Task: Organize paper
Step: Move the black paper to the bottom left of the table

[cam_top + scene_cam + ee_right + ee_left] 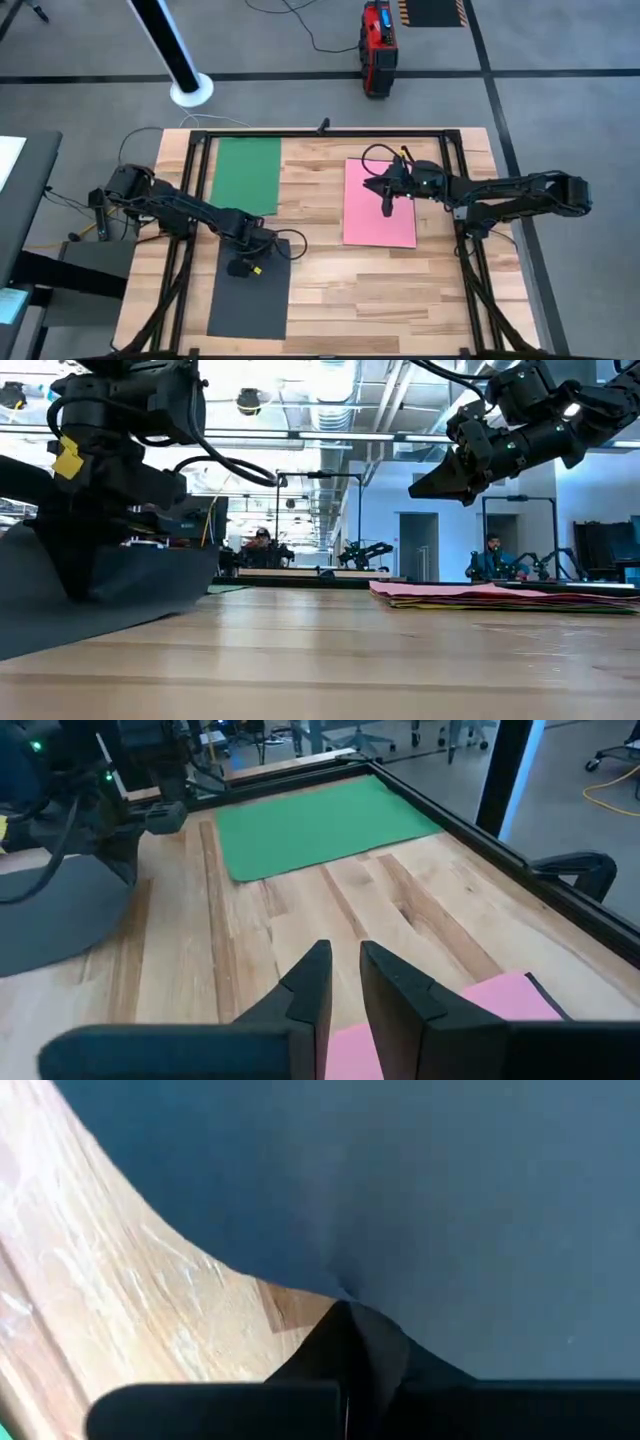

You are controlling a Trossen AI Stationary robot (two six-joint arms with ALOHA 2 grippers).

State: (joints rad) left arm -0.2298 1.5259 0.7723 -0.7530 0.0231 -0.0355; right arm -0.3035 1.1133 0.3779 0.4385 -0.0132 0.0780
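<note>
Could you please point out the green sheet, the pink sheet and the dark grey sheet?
green sheet [246, 175], high view, its middle.
pink sheet [376, 222], high view, bare lower half.
dark grey sheet [248, 305], high view, bare lower part.

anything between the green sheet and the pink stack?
Nothing lies there. The high view shows only bare wood of the tabletop between the green sheet and the pink stack. The right gripper hangs above the pink stack, not in the gap.

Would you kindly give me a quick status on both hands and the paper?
Left hand shut on dark grey sheet, edge lifted off table. Right hand above pink sheet, slightly open, empty. Green sheet flat, untouched. Nothing in the way.
</note>
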